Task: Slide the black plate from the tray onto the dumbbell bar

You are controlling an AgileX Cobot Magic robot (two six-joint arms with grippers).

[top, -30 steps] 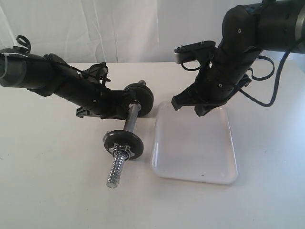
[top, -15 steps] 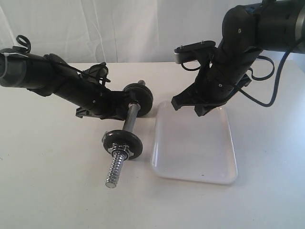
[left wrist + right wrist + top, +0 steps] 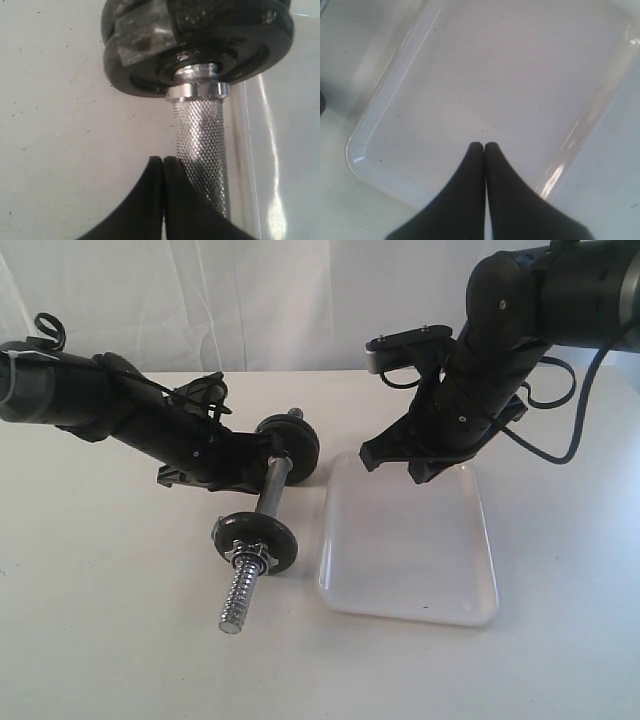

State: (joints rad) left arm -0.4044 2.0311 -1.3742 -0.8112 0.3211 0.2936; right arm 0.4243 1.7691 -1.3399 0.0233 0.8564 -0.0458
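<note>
The tray [image 3: 405, 540] lies flat on the table [image 3: 100, 630]. The dumbbell bar [image 3: 274, 485] lies on the table just left of the tray, slanting away from it toward the near end, with the far disc [image 3: 302, 445] by the tray's far left corner and the near disc [image 3: 255, 532] left of its near half. The right gripper [image 3: 484, 146] hangs over the tray's far end, and the left gripper [image 3: 162, 160], reaching in from the side away from the tray, sits beside the bar between the discs.

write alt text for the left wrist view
A shut black pincer points along the knurled chrome dumbbell bar, just beside it, over a white table. The bar runs into stacked black discs; the tray rim shows alongside.
</note>
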